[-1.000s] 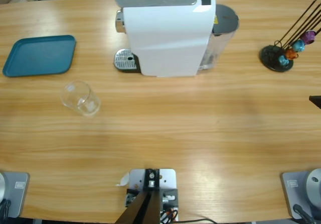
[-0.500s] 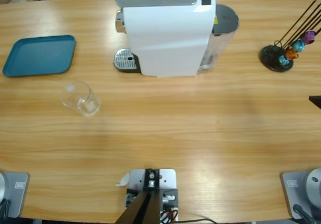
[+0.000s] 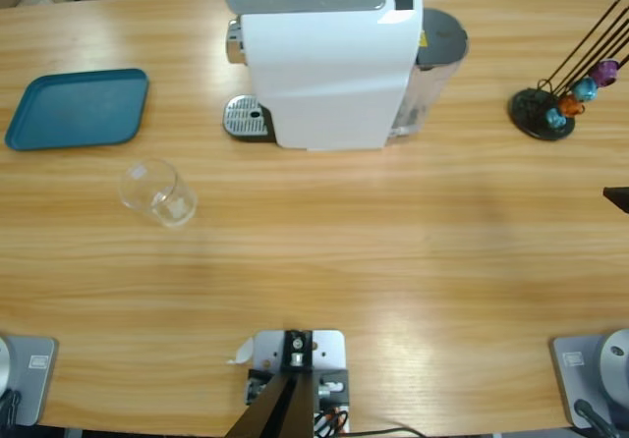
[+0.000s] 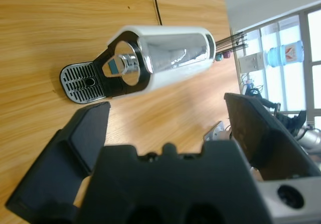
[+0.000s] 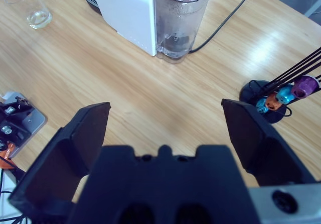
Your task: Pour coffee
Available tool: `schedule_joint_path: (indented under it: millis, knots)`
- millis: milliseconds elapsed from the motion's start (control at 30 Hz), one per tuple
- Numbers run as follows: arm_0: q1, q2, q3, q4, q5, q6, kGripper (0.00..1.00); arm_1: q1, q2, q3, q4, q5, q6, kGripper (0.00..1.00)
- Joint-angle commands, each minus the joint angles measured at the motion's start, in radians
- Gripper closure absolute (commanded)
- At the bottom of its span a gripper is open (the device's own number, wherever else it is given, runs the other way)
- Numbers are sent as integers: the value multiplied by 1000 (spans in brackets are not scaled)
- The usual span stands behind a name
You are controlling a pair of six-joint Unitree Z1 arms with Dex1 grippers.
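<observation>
Your left gripper (image 4: 165,133) is wide open and holds nothing. It hangs tilted over the table (image 3: 393,251), facing the coffee machine (image 4: 160,58). Your right gripper (image 5: 165,128) is wide open and empty too, above bare wood. The glass (image 3: 157,192) stands near the blue tray (image 3: 77,109). You cannot see coffee in it.

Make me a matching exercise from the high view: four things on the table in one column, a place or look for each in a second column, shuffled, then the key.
Things
1. tray
2. glass
3. coffee machine
4. capsule stand

Descriptions
A. white, at the table's far middle
B. clear, standing in front of the tray
C. teal, flat, at the far left
D. black base with thin rods, at the far right

Pairs: 1-C, 2-B, 3-A, 4-D
</observation>
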Motion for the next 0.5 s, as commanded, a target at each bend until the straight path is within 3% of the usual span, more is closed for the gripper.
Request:
schedule_joint_path:
  millis: [33,167,500]
  knots:
    - [13,191,-13,-64,-54,-28,13,-11,26,22,0,-9,11,0]
    - [13,235,-23,-66,-71,-33,21,-11,31,20,0,-9,11,0]
    - [-24,331,-129,-69,-75,-50,161,-11,32,21,0,-9,11,0]
